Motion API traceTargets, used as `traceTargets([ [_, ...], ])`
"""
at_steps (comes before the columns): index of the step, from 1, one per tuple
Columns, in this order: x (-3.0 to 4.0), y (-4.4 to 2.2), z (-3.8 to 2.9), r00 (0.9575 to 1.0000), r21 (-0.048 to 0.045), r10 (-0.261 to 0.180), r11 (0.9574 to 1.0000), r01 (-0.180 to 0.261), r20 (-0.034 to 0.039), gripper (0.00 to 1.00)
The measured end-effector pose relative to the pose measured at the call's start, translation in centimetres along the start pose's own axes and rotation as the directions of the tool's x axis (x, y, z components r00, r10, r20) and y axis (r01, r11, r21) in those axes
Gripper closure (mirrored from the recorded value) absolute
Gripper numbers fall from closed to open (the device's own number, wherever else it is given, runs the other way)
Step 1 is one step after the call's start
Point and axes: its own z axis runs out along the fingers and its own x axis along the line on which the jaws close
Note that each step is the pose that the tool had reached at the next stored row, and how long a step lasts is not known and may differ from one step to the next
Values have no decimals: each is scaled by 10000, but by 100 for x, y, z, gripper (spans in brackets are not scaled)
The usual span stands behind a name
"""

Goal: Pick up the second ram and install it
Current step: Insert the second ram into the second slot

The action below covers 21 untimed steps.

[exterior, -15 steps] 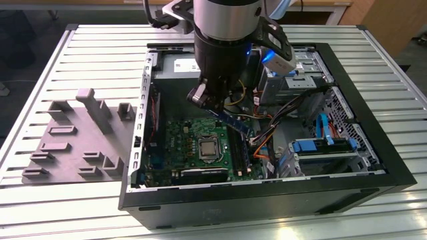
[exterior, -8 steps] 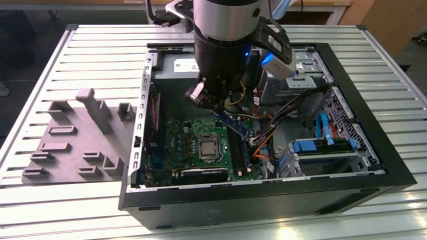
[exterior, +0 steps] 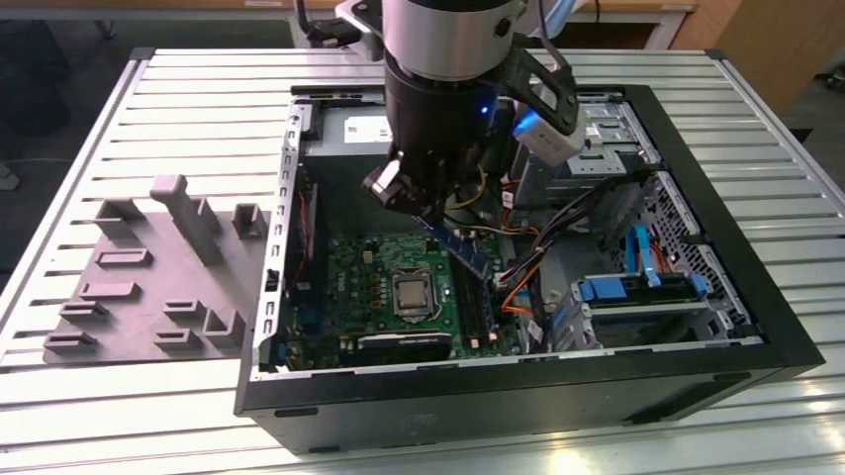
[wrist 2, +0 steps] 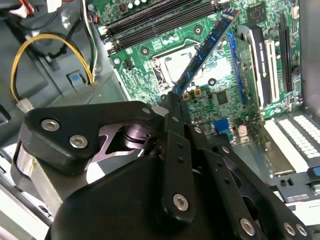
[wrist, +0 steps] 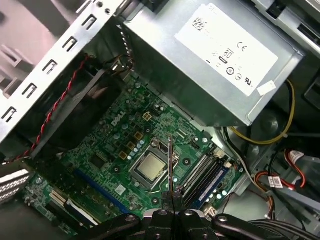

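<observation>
1. In the second wrist view the black fingers (wrist 2: pixel 174 140) sit nearest us, pinched shut on one end of the second ram (wrist 2: pixel 205 50), which slants over the processor socket (wrist 2: pixel 167 62).
2. In the first wrist view we see it edge-on between the socket and the memory slots (wrist: pixel 200 172). We judge it wants squaring to a free slot, then even pressure.
3. In the exterior view, orange cables (exterior: pixel 525 259) hang beyond the slots from the socket and could snag.

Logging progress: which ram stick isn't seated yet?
The second ram, held by the gripper, tilted above the motherboard; the other blue stick appears seated in a slot.
</observation>
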Motion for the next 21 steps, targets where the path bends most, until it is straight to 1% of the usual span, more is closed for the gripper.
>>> traceTargets([
  [3,0,0,0,9993,17,368,9993,-368,16,89],
  [6,0,0,0,9970,35,768,9970,-768,33,89],
  [9,0,0,0,9932,52,1160,9932,-1160,50,89],
  [11,0,0,1,9899,62,1420,9898,-1420,64,89],
  [14,0,0,2,9831,78,1827,9831,-1827,84,89],
  [16,0,0,3,9777,87,2099,9777,-2100,99,89],
  [19,0,0,3,9677,104,2517,9677,-2518,120,89],
  [21,0,0,4,9602,113,2789,9602,-2790,136,89],
])
